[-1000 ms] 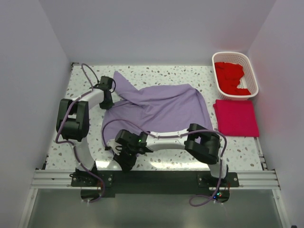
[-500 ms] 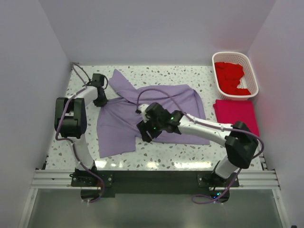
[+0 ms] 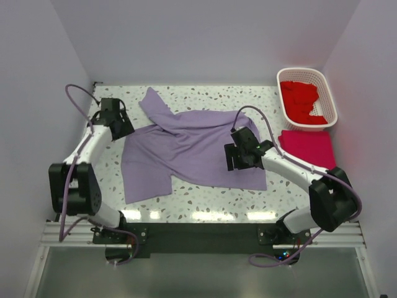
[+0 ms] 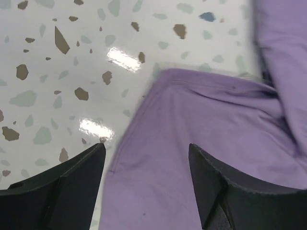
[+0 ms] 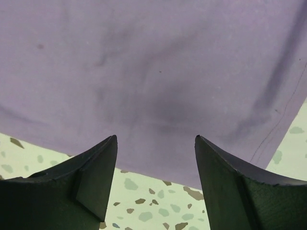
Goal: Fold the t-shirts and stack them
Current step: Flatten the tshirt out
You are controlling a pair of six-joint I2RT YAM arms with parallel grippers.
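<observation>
- My left jaws are spread wide with nothing in them, hanging over the far-left corner of the lavender t-shirt [image 3: 192, 146], right where its hem meets the bare desk [image 3: 211, 96].
- Right jaws, same deal: wide apart, empty, above the shirt's near-right hem. The fabric is flat underneath, with speckled desk showing past the edge.
- The shirt lies opened out across the middle of the desk. One sleeve pokes toward the far side and a flap trails off near-left. My guess is it's spread like this so the folds get straight edges to work from.
- The folded pink t-shirt [image 3: 308, 153] sits at the right, just in front of the white basket [image 3: 301, 70]. I reckon that's the start of the stack.
- The red t-shirts [image 3: 299, 99] are bunched in the basket, waiting their turn.
- The lavender one looks a bit wrinkly and skewed, so I'd say it needs some tidying before any fold.
</observation>
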